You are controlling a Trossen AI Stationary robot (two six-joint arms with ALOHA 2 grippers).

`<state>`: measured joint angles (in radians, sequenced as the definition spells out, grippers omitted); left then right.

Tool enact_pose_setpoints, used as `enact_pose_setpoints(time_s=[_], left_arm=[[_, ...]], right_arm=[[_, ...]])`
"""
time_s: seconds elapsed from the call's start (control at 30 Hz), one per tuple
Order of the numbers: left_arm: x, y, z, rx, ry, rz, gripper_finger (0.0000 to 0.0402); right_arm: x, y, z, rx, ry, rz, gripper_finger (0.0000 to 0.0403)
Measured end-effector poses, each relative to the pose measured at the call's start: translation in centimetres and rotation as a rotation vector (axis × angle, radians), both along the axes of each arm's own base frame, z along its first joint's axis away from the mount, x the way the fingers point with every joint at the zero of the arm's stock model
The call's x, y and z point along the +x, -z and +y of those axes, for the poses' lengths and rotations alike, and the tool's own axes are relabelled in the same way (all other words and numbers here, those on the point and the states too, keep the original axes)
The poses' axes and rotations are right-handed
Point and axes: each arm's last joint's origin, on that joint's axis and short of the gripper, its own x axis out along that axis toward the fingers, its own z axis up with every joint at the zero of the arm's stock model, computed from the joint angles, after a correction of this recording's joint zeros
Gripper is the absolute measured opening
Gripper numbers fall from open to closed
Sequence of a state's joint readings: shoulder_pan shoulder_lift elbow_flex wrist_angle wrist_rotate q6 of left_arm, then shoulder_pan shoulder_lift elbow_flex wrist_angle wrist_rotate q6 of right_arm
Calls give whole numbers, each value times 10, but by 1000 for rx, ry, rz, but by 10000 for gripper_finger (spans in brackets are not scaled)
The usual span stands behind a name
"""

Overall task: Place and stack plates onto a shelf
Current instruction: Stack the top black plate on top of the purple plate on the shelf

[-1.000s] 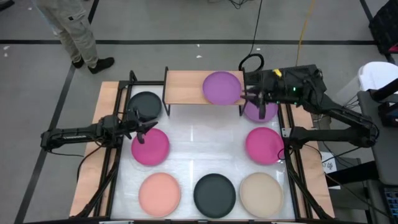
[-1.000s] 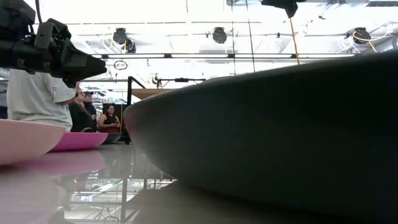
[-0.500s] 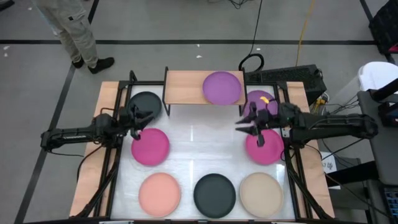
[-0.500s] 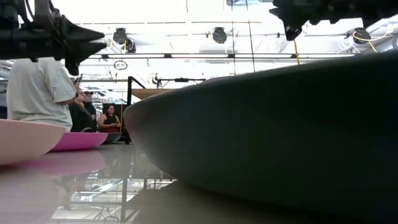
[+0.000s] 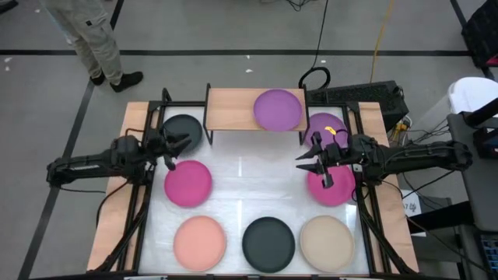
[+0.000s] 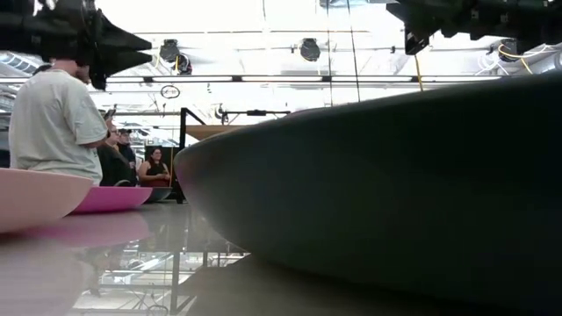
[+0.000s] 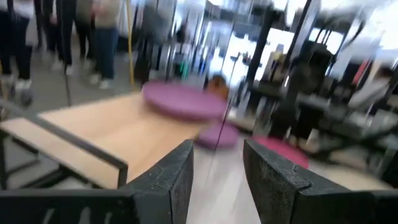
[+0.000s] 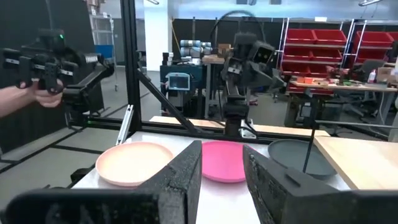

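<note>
The light-wood shelf (image 5: 233, 109) stands at the far edge, and one purple plate (image 5: 278, 109) lies flat on its right half. A second purple plate (image 5: 327, 124) lies on the table to the shelf's right. My left gripper (image 5: 179, 150) is open and hangs in the air between the dark grey plate (image 5: 181, 131) and the left magenta plate (image 5: 187, 183). My right gripper (image 5: 305, 163) is open and hangs over the left rim of the right magenta plate (image 5: 333, 185). In the left wrist view, my left gripper (image 7: 217, 168) faces the shelf (image 7: 106, 127).
Along the near edge lie a salmon plate (image 5: 199, 243), a dark grey plate (image 5: 268, 243) and a beige plate (image 5: 327, 243). Black frame rails (image 5: 148, 194) run down both sides of the table. A person (image 5: 93, 39) stands beyond the far left corner. The table's middle (image 5: 257, 179) is bare.
My right gripper has drawn back from the purple plate to the shelf's right toward the near edge. It now hangs over the right magenta plate. My left gripper has risen and shifted a little toward the far edge. No plate has moved.
</note>
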<state>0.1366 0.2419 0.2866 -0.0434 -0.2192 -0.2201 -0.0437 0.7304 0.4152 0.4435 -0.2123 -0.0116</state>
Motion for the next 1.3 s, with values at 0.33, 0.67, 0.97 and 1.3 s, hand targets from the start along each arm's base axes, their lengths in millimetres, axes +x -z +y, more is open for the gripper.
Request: enact_pose_setpoints(time_s=[0.33, 0.67, 0.97, 1.3], left_arm=[[36, -5, 4, -188, -79, 681, 145], [67, 36, 7, -345, -181, 1018, 145], [78, 55, 11, -326, -276, 1126, 145], [83, 67, 17, -228, -376, 1210, 145]], right_arm=[[0, 0, 0, 24, 0, 4, 98], [0, 1, 0, 33, -1, 14, 98], [0, 1, 0, 29, 0, 13, 98], [0, 1, 0, 27, 0, 12, 98]])
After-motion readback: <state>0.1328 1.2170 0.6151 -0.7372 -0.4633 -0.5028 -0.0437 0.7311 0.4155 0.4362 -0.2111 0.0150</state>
